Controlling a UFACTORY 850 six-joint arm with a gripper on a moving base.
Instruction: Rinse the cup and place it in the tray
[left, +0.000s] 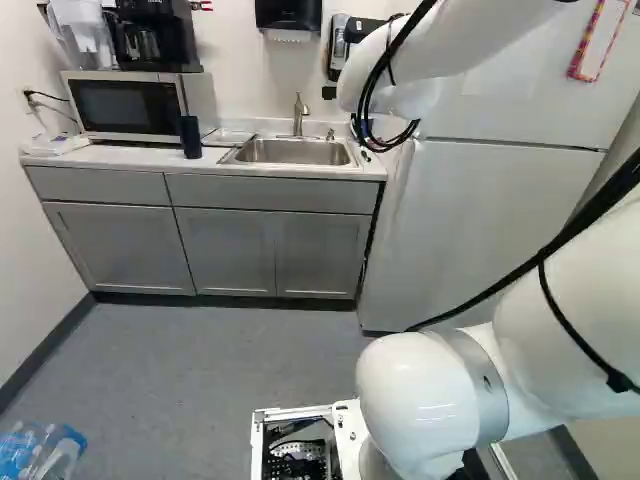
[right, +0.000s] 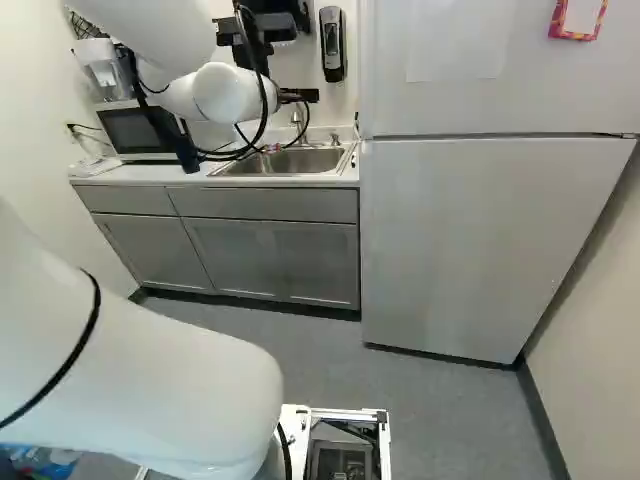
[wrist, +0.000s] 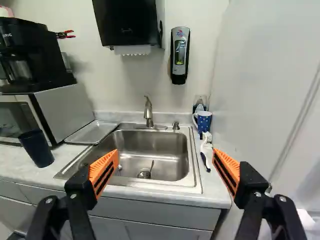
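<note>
The gripper (right: 300, 95) shows only in part past my wrist in the right base view, over the counter. In the wrist view the gripper (wrist: 165, 159) stands wide open, nothing between its orange pads. Ahead of it lies the steel sink (wrist: 187, 186) with its faucet (wrist: 148, 112). A blue dotted cup (wrist: 204, 121) stands upright on the counter at the sink's back corner, on the soap dispenser's side. On the sink's other side lies a shallow metal tray (wrist: 92, 132). Beyond the tray, near the counter's front, stands a dark tumbler (wrist: 36, 148). The gripper touches none of these.
A brush (wrist: 206, 145) lies beside the sink, near the cup. The tall fridge (right: 480, 240) borders that side. A microwave (left: 125, 105) with a coffee maker (wrist: 32, 55) on it stands behind the tumbler. Paper towel (wrist: 127, 22) and soap dispensers (wrist: 180, 55) hang on the wall.
</note>
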